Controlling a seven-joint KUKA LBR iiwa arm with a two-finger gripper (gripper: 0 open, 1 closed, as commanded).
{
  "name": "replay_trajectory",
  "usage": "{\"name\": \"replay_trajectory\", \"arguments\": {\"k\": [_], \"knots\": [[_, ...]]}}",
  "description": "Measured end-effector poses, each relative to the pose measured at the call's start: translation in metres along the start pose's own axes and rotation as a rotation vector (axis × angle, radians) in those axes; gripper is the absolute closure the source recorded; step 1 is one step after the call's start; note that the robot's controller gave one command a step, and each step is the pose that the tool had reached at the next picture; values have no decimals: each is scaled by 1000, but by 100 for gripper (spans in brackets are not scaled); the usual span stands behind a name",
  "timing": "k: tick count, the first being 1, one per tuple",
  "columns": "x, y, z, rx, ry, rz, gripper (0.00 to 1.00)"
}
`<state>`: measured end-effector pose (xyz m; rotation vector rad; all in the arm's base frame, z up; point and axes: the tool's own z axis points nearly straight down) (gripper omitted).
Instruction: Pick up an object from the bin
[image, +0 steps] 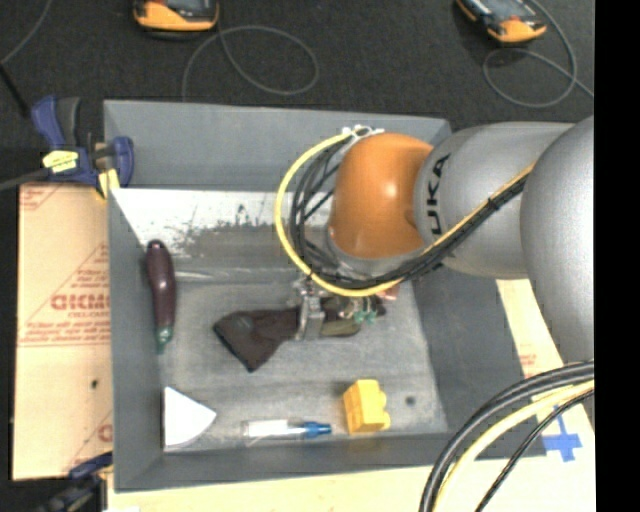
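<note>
dark crumpled cloth (250, 338), bin (125, 330) centre

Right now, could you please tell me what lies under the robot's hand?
The right end of the dark cloth reaches under the hand, on the floor of the bin. The arm's orange cover hides the floor behind it, so I cannot tell what else lies there.

In the bin (400, 372) we count five things: one dark cloth (250, 336), one yellow block (365, 405), one white triangular piece (184, 416), one white pen with blue tip (288, 430), one dark purple tool (160, 288).
</note>
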<state>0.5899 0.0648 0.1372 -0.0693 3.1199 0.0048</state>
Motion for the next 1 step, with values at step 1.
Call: {"name": "replay_trajectory", "arguments": {"k": [1], "knots": [[1, 0, -8, 0, 7, 0, 100]]}}
